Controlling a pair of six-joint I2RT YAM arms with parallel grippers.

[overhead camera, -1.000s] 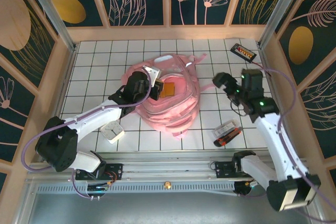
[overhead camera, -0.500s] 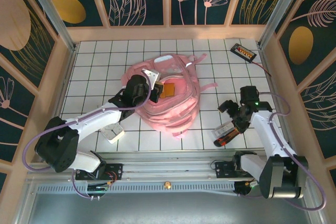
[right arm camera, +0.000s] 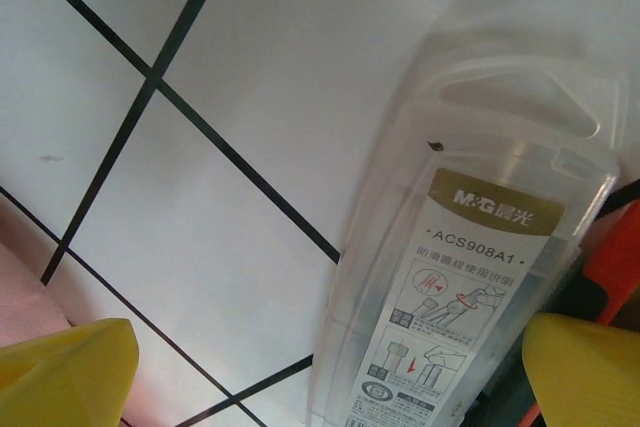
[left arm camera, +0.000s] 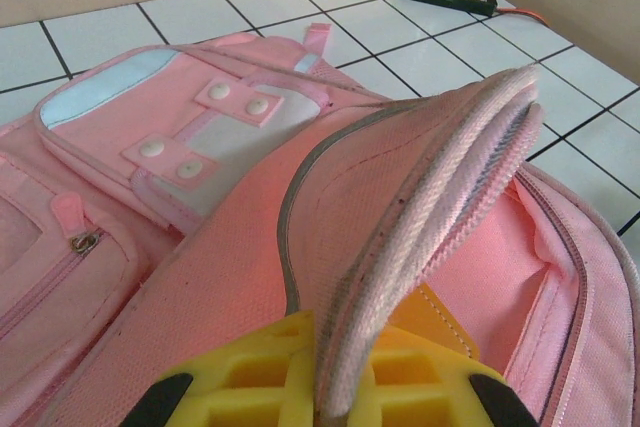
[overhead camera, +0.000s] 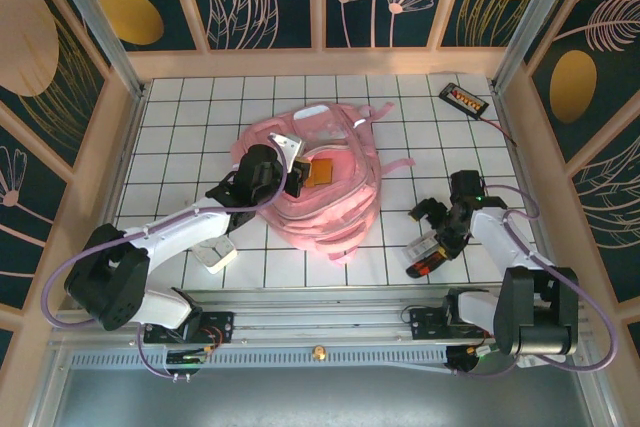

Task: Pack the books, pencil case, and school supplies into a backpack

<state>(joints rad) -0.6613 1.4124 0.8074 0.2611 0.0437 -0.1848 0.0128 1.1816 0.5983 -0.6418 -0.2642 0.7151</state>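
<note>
At the left, the left end effector (overhead camera: 290, 175) is clamped shut on the raised zip edge of the backpack (overhead camera: 330, 209). In its wrist view the yellow fingers (left arm camera: 250, 382) pinch that pink flap, lifting it off the bag's body and leaving the main compartment gaping. Just below the left arm, a small pale item (overhead camera: 213, 252) lies on the white tiled table (overhead camera: 190, 117).

The backpack lies flat in the middle of the table, its windowed front pocket toward the far side. Inside the open mouth we see the orange-brown notebook (overhead camera: 320, 172), just beside the left fingers.

Further right, the right end effector (overhead camera: 438, 231) hangs low near the table's front edge with its jaws spread wide, holding nothing. Its wrist view shows the clear plastic pack (right arm camera: 470, 247) lying on the tiles between the two yellow fingertips (right arm camera: 60, 367), nearer the right-hand one; we cannot tell whether either tip touches it. A dark item with orange parts (overhead camera: 425, 265) lies against the pack's near side.

In the far right corner sits the flat black device (overhead camera: 464, 99) with orange buttons, well apart from everything else.
</note>
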